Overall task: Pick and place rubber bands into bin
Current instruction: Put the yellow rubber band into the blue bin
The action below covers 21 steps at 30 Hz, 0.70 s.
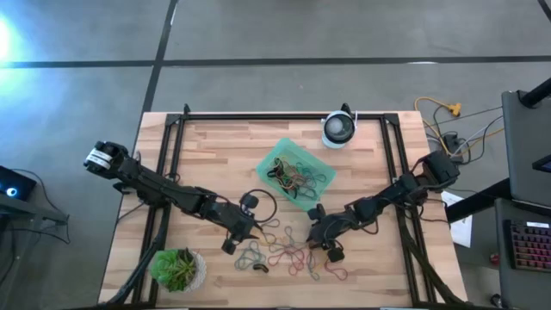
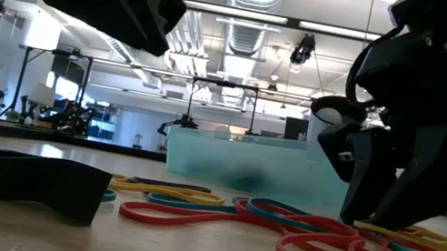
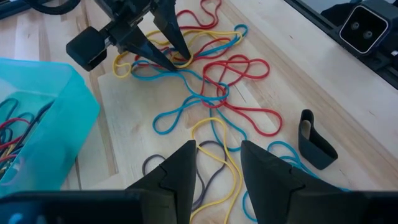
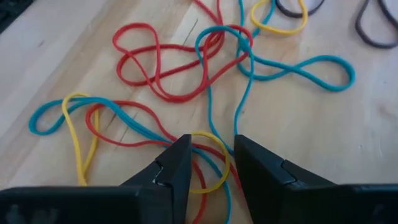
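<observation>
Many rubber bands [image 1: 288, 251] in red, blue, yellow and grey lie tangled on the wooden table, along with a wide black one [image 3: 314, 144]. The mint-green bin [image 1: 269, 165] stands farther back and holds several bands. My right gripper [image 4: 211, 143] is open and low. Its fingertips are down among the bands, with a yellow loop [image 4: 214, 162] and red and blue strands between them. My left gripper [image 3: 217, 149] is open and hovers above the pile's left side with nothing between its fingers. From there I see the right gripper [image 3: 177, 59] across the pile. My right gripper comes at the yellow loop [image 4: 211, 134] slanting down from the table's right, one finger on either side of it and of the red and blue strands beside it. The bands lie slack on the table. Whether the fingertips [image 3: 181, 57] touch them I cannot tell.
A round white-and-black device [image 1: 338, 129] sits at the far edge behind the bin. A potted plant [image 1: 178, 269] stands at the near left corner. Black frame rails [image 1: 172, 164] run along the table's left and right sides.
</observation>
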{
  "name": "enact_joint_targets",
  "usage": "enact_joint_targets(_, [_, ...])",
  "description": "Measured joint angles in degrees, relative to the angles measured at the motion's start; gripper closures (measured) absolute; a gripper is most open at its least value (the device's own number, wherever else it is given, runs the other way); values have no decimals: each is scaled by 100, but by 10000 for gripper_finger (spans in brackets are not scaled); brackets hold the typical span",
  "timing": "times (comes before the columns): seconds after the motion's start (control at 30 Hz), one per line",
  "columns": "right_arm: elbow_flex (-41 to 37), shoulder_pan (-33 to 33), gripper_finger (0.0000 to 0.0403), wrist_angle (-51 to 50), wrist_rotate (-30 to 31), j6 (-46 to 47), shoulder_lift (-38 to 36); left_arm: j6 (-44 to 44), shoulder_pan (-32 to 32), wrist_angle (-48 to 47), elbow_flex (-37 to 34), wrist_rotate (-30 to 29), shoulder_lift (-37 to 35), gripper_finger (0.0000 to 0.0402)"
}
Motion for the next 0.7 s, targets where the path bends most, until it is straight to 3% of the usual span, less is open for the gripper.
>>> enact_joint_targets(0.33, [2, 0, 307, -66, -8, -2, 7, 0, 0, 2, -4, 0, 0, 290])
enact_joint_targets(0.7, [11, -7, 390, -159, 4, -265, 2, 2, 7, 2, -4, 2, 0, 290])
